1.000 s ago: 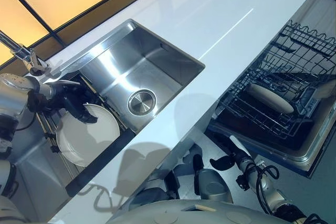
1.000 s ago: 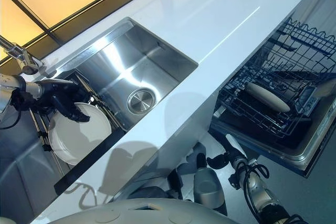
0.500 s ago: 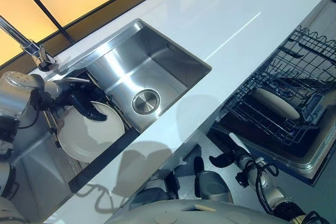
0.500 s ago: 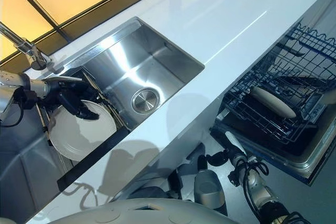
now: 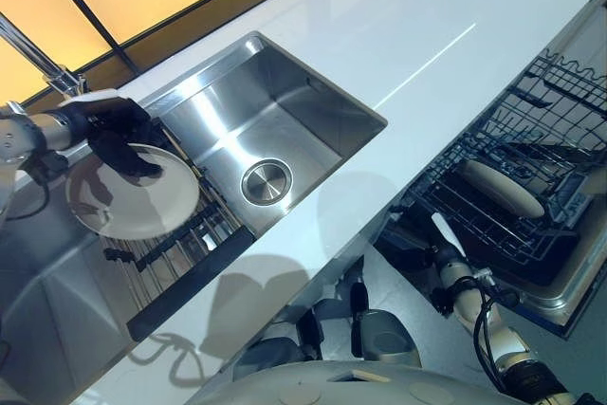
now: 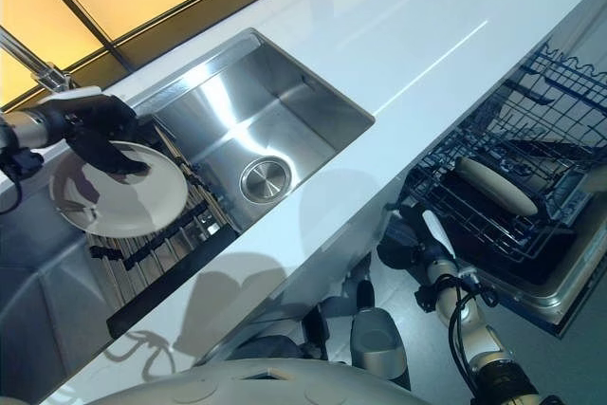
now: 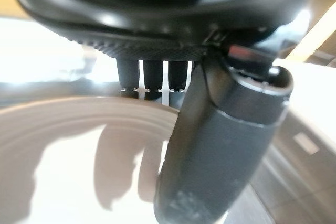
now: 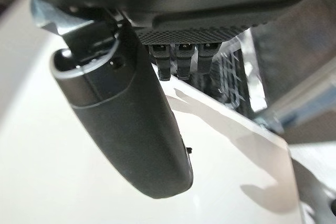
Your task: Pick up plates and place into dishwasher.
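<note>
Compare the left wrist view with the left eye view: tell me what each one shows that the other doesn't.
Left wrist view alone: the close grip, with the thumb lying over the plate's upper face and the fingers curled past its rim.

Left eye view alone: the sink with its drain, the rack below the plate, the white counter, the dishwasher rack holding a plate on edge, and the right hand low beside the counter.

Both: the left hand holding the white plate.
</note>
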Available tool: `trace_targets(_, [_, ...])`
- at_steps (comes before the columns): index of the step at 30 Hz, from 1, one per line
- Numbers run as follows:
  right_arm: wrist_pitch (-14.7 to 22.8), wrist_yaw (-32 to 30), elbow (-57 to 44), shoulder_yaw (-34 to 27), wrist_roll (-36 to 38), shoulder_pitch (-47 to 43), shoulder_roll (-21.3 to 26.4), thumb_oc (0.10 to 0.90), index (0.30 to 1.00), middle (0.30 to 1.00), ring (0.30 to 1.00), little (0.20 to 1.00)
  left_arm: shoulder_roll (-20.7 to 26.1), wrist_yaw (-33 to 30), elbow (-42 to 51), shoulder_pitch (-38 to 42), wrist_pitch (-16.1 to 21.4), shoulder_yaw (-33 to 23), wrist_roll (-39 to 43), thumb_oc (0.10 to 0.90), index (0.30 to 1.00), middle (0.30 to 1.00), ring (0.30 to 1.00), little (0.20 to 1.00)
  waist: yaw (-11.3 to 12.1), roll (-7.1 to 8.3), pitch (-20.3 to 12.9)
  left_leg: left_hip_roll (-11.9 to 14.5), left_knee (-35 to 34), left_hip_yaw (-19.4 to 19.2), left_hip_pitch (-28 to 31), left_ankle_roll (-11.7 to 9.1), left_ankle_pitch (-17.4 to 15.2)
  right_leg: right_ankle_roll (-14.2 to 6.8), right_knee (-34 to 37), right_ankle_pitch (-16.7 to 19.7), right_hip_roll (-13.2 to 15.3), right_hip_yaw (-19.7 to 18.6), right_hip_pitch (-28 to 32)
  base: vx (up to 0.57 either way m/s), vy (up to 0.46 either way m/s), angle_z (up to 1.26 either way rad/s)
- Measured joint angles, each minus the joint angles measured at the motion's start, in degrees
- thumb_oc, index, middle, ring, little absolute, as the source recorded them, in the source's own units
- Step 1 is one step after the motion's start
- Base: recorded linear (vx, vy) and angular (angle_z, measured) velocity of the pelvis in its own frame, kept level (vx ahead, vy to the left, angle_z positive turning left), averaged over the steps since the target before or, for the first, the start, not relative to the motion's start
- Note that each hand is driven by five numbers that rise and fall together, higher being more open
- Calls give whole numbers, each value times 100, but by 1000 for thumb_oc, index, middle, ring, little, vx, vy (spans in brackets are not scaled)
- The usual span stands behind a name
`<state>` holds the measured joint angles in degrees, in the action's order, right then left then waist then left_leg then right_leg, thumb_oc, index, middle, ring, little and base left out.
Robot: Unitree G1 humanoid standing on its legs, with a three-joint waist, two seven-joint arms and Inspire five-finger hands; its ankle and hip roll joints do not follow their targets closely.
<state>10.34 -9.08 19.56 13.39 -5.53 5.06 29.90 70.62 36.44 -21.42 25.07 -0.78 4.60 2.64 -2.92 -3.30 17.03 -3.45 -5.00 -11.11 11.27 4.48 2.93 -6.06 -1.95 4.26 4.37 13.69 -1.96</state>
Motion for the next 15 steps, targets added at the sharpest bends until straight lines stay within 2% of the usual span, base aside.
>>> trace_targets(1, [0,38,-1,-19,1,-54,-1,800,900,900,900,900,36,-14,108,-90,4,-83,-36,100,300,300,300,200,116,-15,3,82,1,-148,6,-9,-8,-217,-116,-159,92,400,-42,-152,-36,-107])
trace_targets(2, [-6,101,-82,-37,2,-135,35,800,900,900,900,900,48,-61,231,-217,23,-247,-54,100,300,300,300,200,294,-35,23,231,10,-378,12,-30,-20,-212,-625,-157,318,813,-191,-118,-53,-76])
trace_targets(4, [-4,167,-357,-97,2,-147,116,800,900,900,900,900,51,-203,269,-422,216,-414,-55,100,300,300,300,200,348,-65,39,430,55,-441,2,-71,-49,-273,-1640,-195,851,869,-313,-185,-103,-41])
trace_targets(5, [18,164,-486,-157,24,-161,104,800,900,900,900,900,122,-274,253,-461,277,-436,-53,100,300,300,300,200,438,-67,44,558,64,-475,4,-158,-21,-333,-2124,-229,1149,723,-252,-233,-174,-19])
trace_targets(6, [35,161,-516,-171,79,-202,105,800,900,900,900,900,188,-308,237,-472,353,-433,-53,100,300,300,300,200,476,-58,39,653,70,-475,-2,-232,18,-384,-2324,-261,1258,619,-177,-193,-173,-14])
trace_targets(7, [40,153,-530,-172,124,-229,102,800,900,900,900,900,244,-322,235,-477,383,-430,-52,100,300,300,300,200,515,-52,36,706,71,-476,-25,-282,51,-404,-2336,-270,1269,544,-77,-196,-219,1])
trace_targets(9, [117,115,-560,-173,213,-322,75,800,900,900,900,900,503,-484,188,-472,493,-422,-36,100,300,300,300,200,609,163,-66,734,77,-345,-241,-509,162,-482,-2083,-246,1178,252,230,-189,-255,5])
trace_targets(10, [150,73,-564,-190,214,-369,97,800,900,900,900,900,506,-534,145,-474,502,-419,-35,100,300,300,300,200,654,98,-63,797,81,-315,-299,-611,238,-539,-1803,-327,1035,192,306,-131,-209,-3])
trace_targets(12, [166,56,-570,-194,211,-459,93,800,900,900,900,900,522,-629,147,-481,508,-421,-30,100,300,300,300,200,684,21,-84,871,67,-125,-375,-702,290,-525,-1341,-374,809,81,466,-116,-207,-17])
trace_targets(15, [176,-266,-754,-192,187,-454,72,800,900,900,900,900,502,-1077,384,-581,605,-500,-32,100,300,300,300,200,769,128,-155,844,63,-156,-491,-824,346,-429,-206,-438,667,17,829,-195,-308,-35])
